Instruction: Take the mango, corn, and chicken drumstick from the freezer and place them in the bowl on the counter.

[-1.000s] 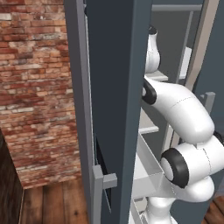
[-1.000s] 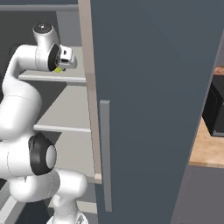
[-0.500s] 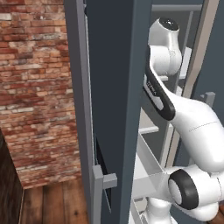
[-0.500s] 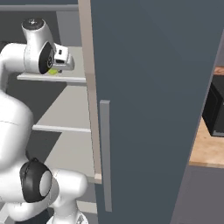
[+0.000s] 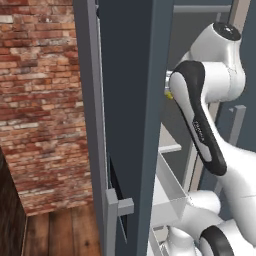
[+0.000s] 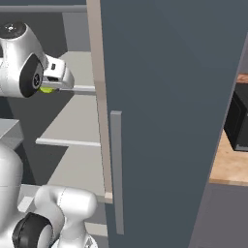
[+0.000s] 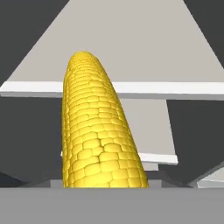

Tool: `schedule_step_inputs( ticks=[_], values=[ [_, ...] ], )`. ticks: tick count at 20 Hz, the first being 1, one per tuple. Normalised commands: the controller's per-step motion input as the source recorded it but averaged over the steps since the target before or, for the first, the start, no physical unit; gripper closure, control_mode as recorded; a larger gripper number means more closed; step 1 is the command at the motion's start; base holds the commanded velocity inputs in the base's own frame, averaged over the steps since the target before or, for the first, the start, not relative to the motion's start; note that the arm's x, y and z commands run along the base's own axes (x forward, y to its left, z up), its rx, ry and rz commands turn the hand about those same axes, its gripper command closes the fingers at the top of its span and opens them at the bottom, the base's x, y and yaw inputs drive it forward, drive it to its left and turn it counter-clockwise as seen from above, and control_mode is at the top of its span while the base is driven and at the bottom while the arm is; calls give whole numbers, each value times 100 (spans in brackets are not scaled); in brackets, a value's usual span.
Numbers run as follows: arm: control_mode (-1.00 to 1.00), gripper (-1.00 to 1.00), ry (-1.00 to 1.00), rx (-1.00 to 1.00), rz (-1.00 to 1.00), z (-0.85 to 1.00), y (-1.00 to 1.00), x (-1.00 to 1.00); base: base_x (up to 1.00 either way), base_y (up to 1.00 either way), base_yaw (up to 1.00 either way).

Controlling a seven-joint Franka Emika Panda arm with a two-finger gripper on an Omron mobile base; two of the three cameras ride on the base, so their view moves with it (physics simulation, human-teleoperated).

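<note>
1. You are looking at the freezer (image 6: 164,97), whose slate-grey door stands open and carries a long grey bar handle (image 6: 116,172); take it as your landmark.
2. To the left of the freezer you have a red brick wall (image 5: 42,115) above a dark wood floor (image 5: 55,232).
3. To the right of the freezer door you can see a strip of the tan wood-grain table (image 6: 230,167), with a black appliance (image 6: 238,118) standing on it.
4. Inside the freezer, light grey shelves (image 6: 72,121) step down one below another, and a pale box drawer (image 5: 170,192) sits low in the compartment.
5. The white arm reaches up into the freezer, its hand level with the upper shelf edge.
6. The corn (image 7: 98,131) is at the hand, inside the freezer and in front of the upper shelf; in the hand view it runs lengthwise away from the camera, yellow kernels close up.
7. The fingers (image 6: 51,88) are partly open, about half their reach, and appear closed on the corn, which shows as a yellow-green sliver at the hand from the right base view; the finger pads themselves are hidden, so you cannot see the contact.
</note>
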Motion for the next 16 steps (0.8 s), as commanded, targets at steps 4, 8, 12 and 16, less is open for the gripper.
schedule_step_inputs(
  ticks=[4, 8, 12, 16],
  values=[
    [-100, 100, 0, 0, -5, 0, -6, -99, 0, 0, 0],
    [-100, 100, 0, 0, -5, 0, -16, -83, 0, 0, 0],
    [-100, 100, 0, 0, -3, 0, -9, -74, 0, 0, 0],
    [-100, 100, 0, 0, -2, 0, -5, -58, 0, 0, 0]
  ],
)
